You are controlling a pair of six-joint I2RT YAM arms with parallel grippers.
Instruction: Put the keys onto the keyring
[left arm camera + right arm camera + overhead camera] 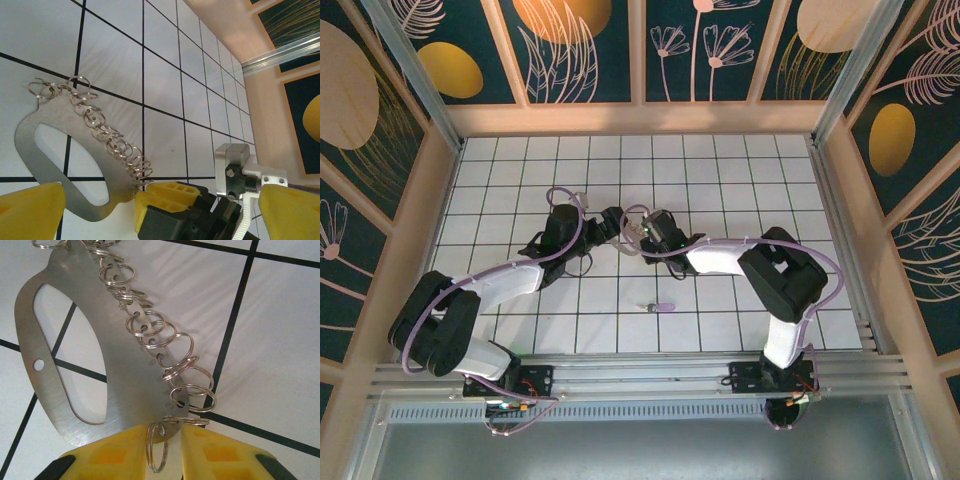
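White-tiled worktop [720,160] w/ black grid lines, boxed in by wood-framed walls [590,50] w/ dark teal panels, pale leaf drawings & gold discs. Both arms reach toward the ctr of the tiles, and their tips are close together there.

Keyring [52,390]: flat silvery metal plate, roughly D-shaped, w/ a big oval cut-out and one small hole on the curved side. A row of split rings [150,322] is threaded thru holes along the straighter edge, overlapping one another.

Right end effector [165,440]: yellow fingers [110,452] are part open at the plate's lower end, not yet gripping it. One split ring hangs down in the slit btwn them. From the left wrist view, the yellow tip sits at the plate's corner, right where the ring row ends.

Left end effector [611,222]: jaws spread wide, holding nothing. Its yellow fingers [30,212] sit at either side of the left wrist view, w/ the plate & the right end effector btwn them. One finger is just below the plate's curved side; cannot tell if it touches.

Key [662,306]: lilac head, short dark shank. It lies flat on a tile, nearer the arm bases than the end effectors are, well apart from the keyring & not yet on any ring.

Plate throws a soft shadow on the tiles; cannot tell whether its far end rests on them.
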